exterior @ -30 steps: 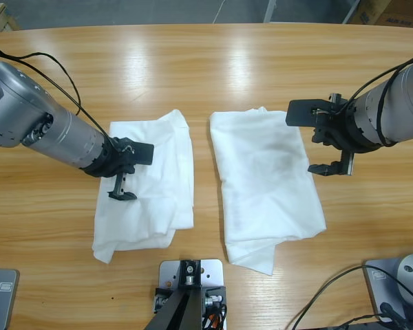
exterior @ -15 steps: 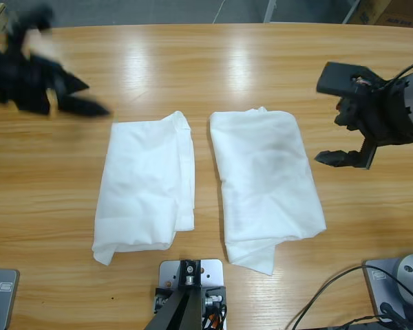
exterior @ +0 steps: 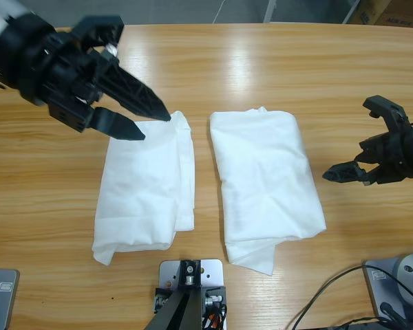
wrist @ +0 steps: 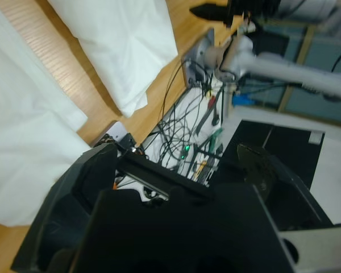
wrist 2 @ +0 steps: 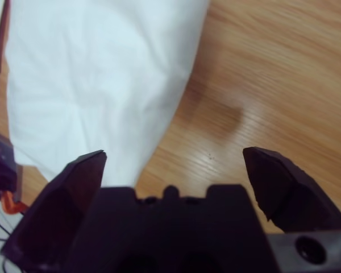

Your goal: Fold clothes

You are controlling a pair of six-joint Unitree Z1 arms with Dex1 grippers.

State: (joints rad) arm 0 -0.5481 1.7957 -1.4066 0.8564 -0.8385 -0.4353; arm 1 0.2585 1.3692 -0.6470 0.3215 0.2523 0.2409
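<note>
I see a bare strip of bench (exterior: 201, 148) between the two folded white garments (exterior: 146, 185) (exterior: 267, 185), free for passage. My left pincer (exterior: 146, 120) hangs over the left garment's upper corner; my right pincer (exterior: 358, 148) sits over bare wood, apart from the right garment.

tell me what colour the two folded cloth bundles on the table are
Plain white, clearest in the high view.

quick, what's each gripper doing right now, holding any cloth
Left gripper: open, holding nothing, raised over the top edge of the left folded garment.
Right gripper: open, holding nothing, over bare table beside the right folded garment.
</note>
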